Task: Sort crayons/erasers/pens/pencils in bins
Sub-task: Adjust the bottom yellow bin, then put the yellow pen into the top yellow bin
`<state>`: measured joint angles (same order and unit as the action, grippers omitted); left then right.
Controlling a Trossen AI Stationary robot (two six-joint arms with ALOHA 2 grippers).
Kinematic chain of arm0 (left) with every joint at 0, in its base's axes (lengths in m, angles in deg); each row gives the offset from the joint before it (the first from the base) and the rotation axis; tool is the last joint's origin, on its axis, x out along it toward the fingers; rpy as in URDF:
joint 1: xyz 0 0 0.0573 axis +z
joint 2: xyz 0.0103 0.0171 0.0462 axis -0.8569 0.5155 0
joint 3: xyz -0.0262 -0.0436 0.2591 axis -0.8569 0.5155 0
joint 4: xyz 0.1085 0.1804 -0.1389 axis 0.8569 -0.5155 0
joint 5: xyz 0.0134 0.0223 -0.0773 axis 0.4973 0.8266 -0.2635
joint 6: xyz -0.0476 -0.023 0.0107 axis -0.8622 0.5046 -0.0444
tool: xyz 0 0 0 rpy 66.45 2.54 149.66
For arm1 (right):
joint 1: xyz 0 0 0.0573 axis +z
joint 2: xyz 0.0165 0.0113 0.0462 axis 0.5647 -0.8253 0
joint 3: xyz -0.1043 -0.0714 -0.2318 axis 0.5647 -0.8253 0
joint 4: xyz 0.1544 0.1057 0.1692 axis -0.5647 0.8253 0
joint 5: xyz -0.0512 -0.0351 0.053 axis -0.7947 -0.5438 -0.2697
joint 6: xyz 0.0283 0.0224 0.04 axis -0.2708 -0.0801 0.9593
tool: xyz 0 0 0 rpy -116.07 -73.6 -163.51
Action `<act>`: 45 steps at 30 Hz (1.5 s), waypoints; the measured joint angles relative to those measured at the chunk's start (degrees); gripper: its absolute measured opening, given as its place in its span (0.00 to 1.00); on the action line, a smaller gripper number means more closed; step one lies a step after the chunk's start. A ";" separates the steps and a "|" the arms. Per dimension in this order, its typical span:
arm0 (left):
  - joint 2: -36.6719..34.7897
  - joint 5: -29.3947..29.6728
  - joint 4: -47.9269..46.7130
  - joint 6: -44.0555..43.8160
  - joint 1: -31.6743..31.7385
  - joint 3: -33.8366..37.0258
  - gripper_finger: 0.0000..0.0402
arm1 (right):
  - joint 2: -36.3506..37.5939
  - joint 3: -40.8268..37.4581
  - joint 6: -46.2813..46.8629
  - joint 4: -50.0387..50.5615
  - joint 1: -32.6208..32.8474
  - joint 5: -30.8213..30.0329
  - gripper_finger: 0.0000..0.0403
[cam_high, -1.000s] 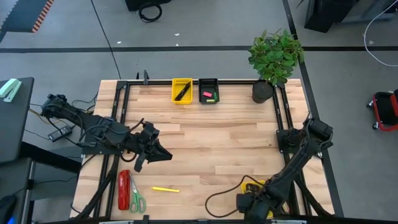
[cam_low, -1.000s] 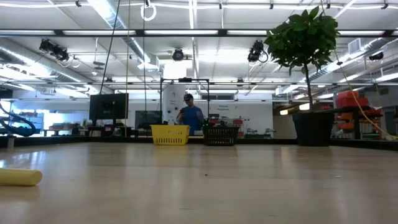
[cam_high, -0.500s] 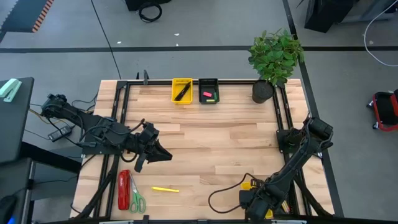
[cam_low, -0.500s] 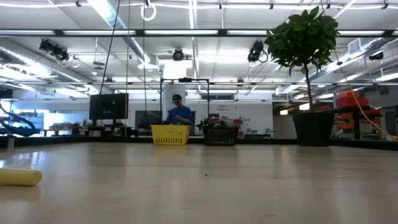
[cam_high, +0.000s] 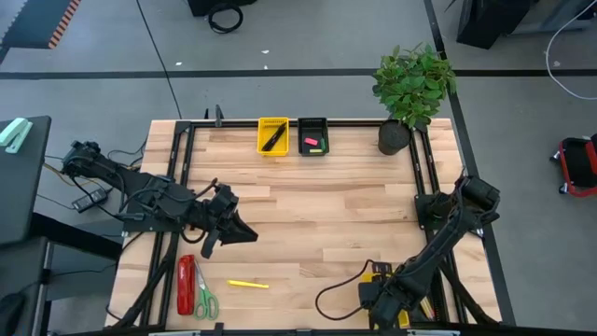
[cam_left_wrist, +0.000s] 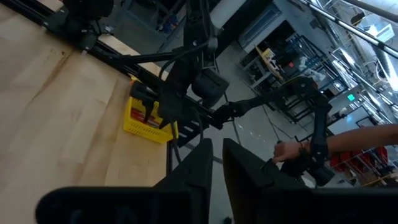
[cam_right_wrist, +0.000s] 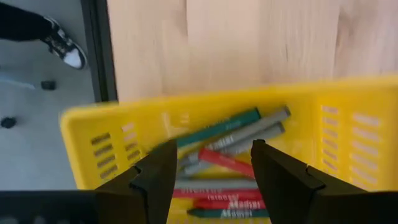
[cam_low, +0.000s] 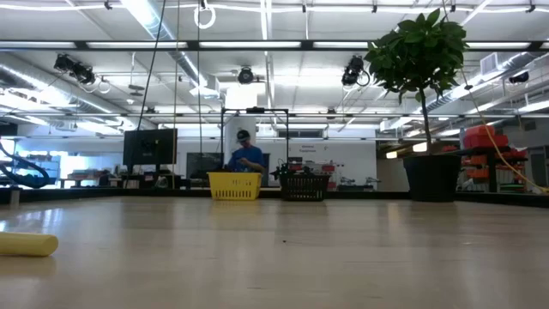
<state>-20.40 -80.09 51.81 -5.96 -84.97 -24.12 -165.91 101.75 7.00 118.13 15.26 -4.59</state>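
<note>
Spanning lab bkgd: wood table [cam_high: 317, 224]

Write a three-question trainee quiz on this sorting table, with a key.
1. True or false: the right gripper hangs open above a yellow bin that holds crayons.
2. Which loose item lies on the table beside the scissors? A) a pink eraser B) a yellow stick C) a black pen
3. Fill in: at the far edge, the black bin holds a pink and a green ____.

Key: 1 true; 2 B; 3 eraser. The left gripper waits over the table's left side, fingers close together.
</note>
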 joint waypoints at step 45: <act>5.12 -8.98 -38.77 9.81 -5.95 -0.07 0.37 | 23.96 1.44 26.17 0.38 -2.27 -31.82 0.53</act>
<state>-15.28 -89.08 13.04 3.86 -90.92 -24.18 -141.95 103.19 33.17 118.51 12.99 -36.41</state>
